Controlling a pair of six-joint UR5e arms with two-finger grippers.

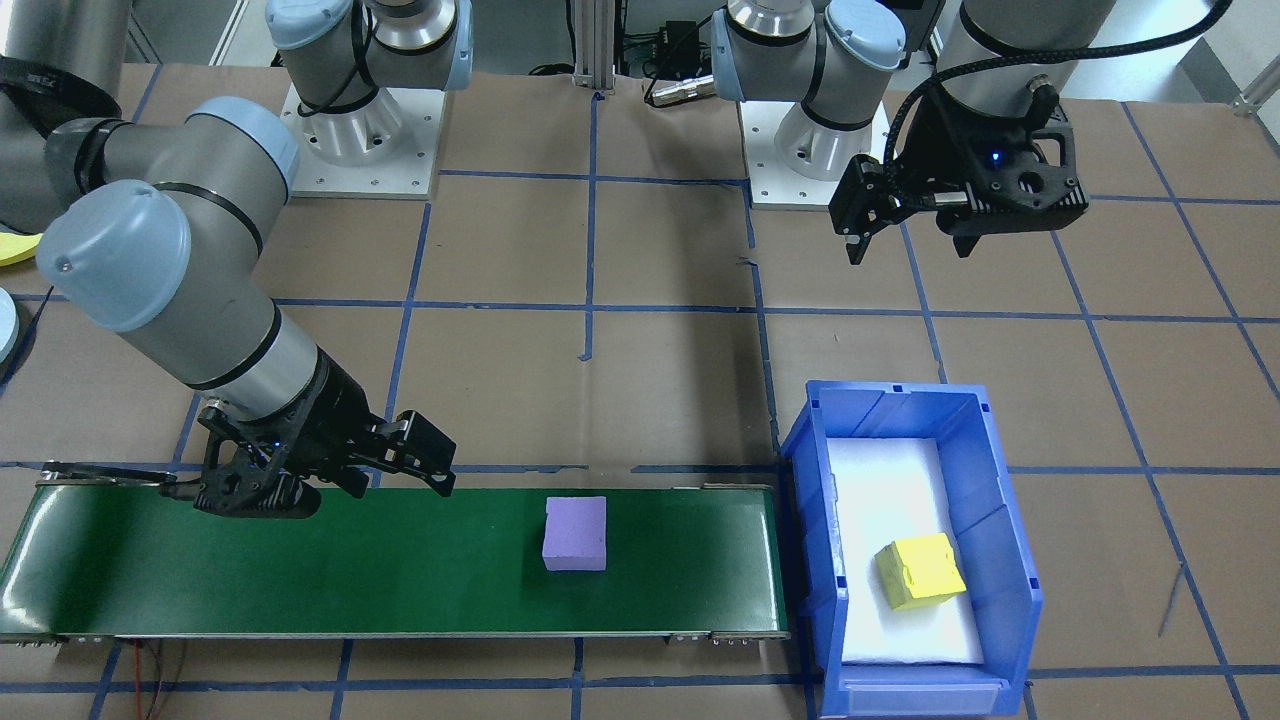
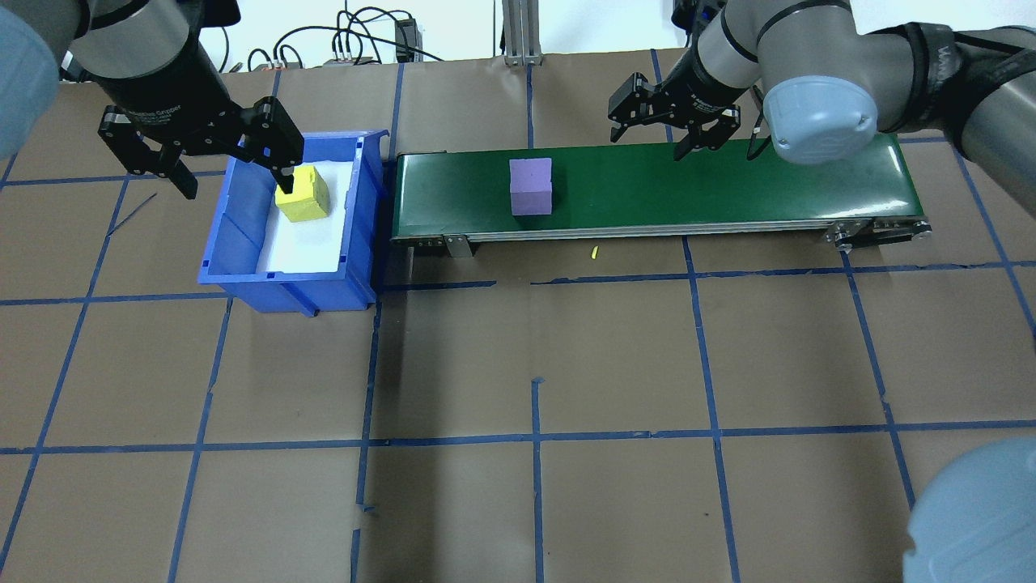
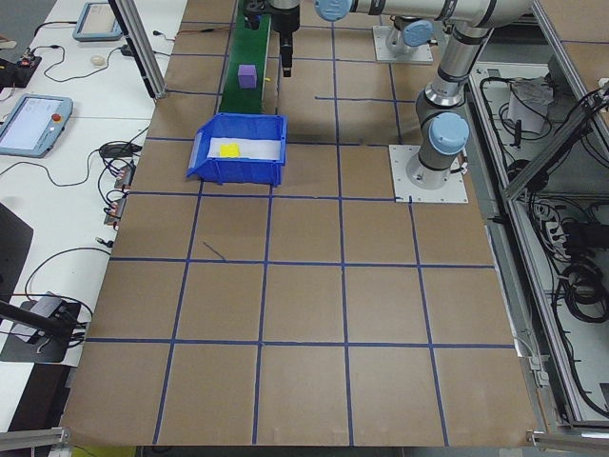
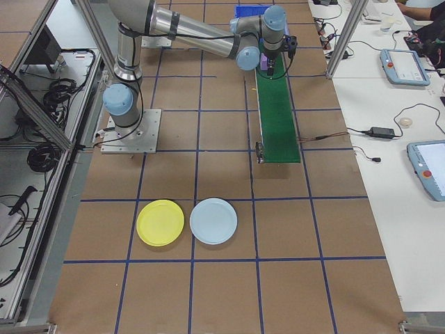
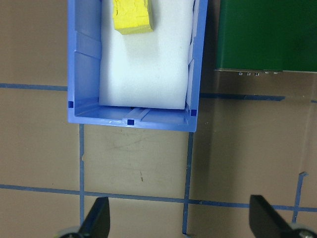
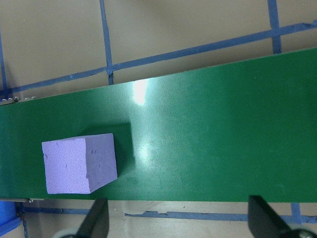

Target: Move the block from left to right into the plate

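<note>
A purple block (image 2: 531, 186) lies on the green conveyor belt (image 2: 728, 182), also seen in the right wrist view (image 6: 79, 163). A yellow block (image 2: 302, 194) rests on white foam inside the blue bin (image 2: 279, 283). My left gripper (image 2: 236, 188) hangs open above the bin with nothing between its fingers. My right gripper (image 2: 647, 146) is open over the belt's far edge, to the right of the purple block and apart from it. A yellow plate (image 4: 160, 223) and a light blue plate (image 4: 213, 220) lie on the table at the robot's right end.
The bin stands against the belt's left end (image 1: 775, 560). Blue tape lines grid the brown table (image 2: 534, 364). A small yellow scrap (image 2: 593, 253) lies on the table in front of the belt. Desks with tablets and cables line the far side (image 4: 396, 66).
</note>
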